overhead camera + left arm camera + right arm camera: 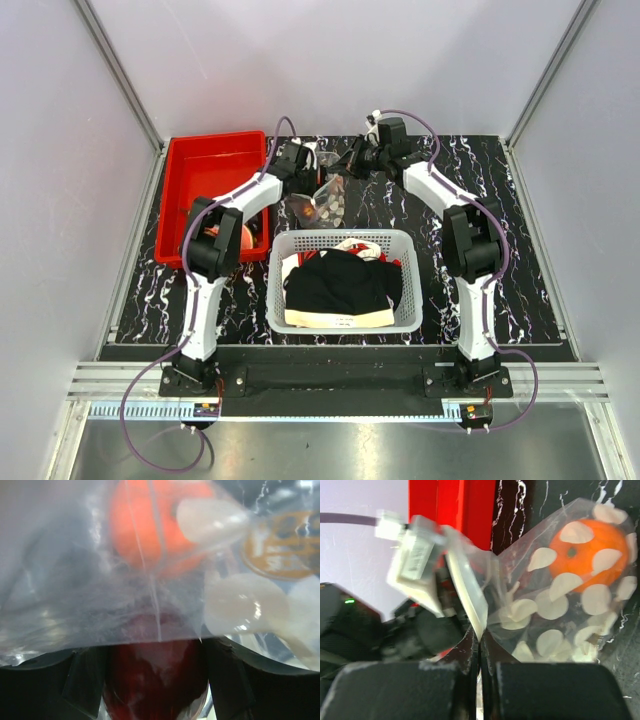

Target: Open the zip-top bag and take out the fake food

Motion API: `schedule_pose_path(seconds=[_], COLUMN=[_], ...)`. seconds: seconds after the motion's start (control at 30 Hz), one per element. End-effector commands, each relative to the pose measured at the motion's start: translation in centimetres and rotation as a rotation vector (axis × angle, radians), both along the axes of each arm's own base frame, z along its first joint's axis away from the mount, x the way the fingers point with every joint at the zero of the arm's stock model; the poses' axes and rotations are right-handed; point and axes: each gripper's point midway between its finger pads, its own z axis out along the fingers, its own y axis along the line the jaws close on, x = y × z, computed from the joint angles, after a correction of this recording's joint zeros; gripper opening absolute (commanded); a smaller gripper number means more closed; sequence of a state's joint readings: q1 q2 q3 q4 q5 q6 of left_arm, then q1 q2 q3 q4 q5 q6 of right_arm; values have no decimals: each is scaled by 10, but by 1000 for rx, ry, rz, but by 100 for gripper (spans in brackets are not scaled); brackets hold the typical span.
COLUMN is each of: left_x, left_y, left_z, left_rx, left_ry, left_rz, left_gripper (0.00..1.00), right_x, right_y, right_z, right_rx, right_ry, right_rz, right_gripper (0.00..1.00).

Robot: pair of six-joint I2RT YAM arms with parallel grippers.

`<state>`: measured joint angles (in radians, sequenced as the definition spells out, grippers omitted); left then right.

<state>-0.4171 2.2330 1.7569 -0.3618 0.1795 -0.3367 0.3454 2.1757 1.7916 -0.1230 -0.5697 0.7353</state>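
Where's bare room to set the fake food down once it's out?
Most open: black marbled mat right of the right arm, out to its edge. Smaller patch in front of the red plastic bin, left of the left arm. The bin's back half looks bare too. Crowded: centre, where both arms meet at the clear zip-top bag behind the white mesh basket.
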Motion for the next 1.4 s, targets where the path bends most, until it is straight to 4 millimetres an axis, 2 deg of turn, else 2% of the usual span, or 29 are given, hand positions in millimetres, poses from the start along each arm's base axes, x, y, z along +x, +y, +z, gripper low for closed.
schedule_pose_path(seconds=[0.0, 0.07, 0.13, 0.17, 0.2, 0.23, 0.3, 0.33, 0.43, 0.47, 0.53, 0.63, 0.7, 0.83, 0.87, 0.9, 0.93, 0.97, 1.03, 1.1, 1.13, 1.2, 1.23, 1.3, 1.33, 1.37], left_x=[13, 11, 6, 3, -1, -7, -11, -16, -18, -16, -22, -26, -21, -10, -13, -11, -8, -7, -5, -4, -5, -11, -16, -30, -38, -51], left_y=[4, 6, 5, 3, -3, -7, -10, -12, -13, -16, -18, -28, -26, -24, -26, -22, -22, -23, -22, -26, -27, -32, -33, -37, -37, -38], left_z=[106, 134, 144, 159, 166, 160, 173, 168, 177, 186, 193, 215, 231, 249, 257, 256, 269, 266, 276, 278, 290, 294, 306, 308, 320, 327], left_rx=[-40, -41, -32, -45, -69, -63, -72, -68, -102, -121, -154, -258, -315, -535, -591, -653, -710, -747, -842, -907, -946, -999, -1031, -1085, -1125, -1176], left_ry=[-222, -282, -315, -354, -368, -372, -423, -420, -468, -513, -543, -576, -564, -454, -449, -411, -447, -424, -400, -357, -398, -386, -431, -409, -463, -423], left_rz=[-6, -11, -34, -44, -81, -109, -125, -134, -131, -138, -166, -190, -161, -75, -97, -62, -65, -64, -49, -44, -73, -118, -156, -233, -289, -343], left_gripper=[0, 0, 0, 0, 0, 0, 0, 0, 0, 0, 0, 0, 0, 0, 0, 0, 0, 0, 0, 0, 0, 0, 0, 0, 0, 0], right_x=[-2, -4, -5, -5, -5, -5, -4, -5, -8, -8, -10, -12, -14, -18, -19, -20, -23, -24, -26, -28, -28, -26, -25, -20, -19, -14], right_y=[-7, -8, -8, -9, -9, -9, -9, -9, -12, -12, -13, -15, -17, -21, -21, -21, -20, -21, -20, -20, -20, -20, -21, -24, -25, -29], right_z=[47, 46, 45, 47, 48, 49, 55, 57, 58, 58, 58, 59, 54, 50, 48, 45, 44, 41, 41, 41, 42, 46, 45, 47, 48, 50], right_rx=[17, 13, 11, 12, 13, 13, 13, 13, -3, -6, -12, -28, -45, -71, -73, -74, -72, -74, -73, -72, -73, -73, -75, -85, -89, -91], right_ry=[-122, -122, -119, -122, -125, -127, -141, -146, -152, -153, -155, -165, -169, -183, -178, -172, -168, -160, -161, -160, -163, -172, -168, -171, -166, -173], right_rz=[2, 0, -1, -3, -3, -4, -2, 0, -1, -5, -2, 4, 8, 12, 14, 17, 26, 26, 31, 32, 34, 25, 17, -8, -16, -28], right_gripper=[0, 0, 0, 0, 0, 0, 0, 0, 0, 0, 0, 0, 0, 0, 0, 0, 0, 0, 0, 0, 0, 0, 0, 0, 0, 0])
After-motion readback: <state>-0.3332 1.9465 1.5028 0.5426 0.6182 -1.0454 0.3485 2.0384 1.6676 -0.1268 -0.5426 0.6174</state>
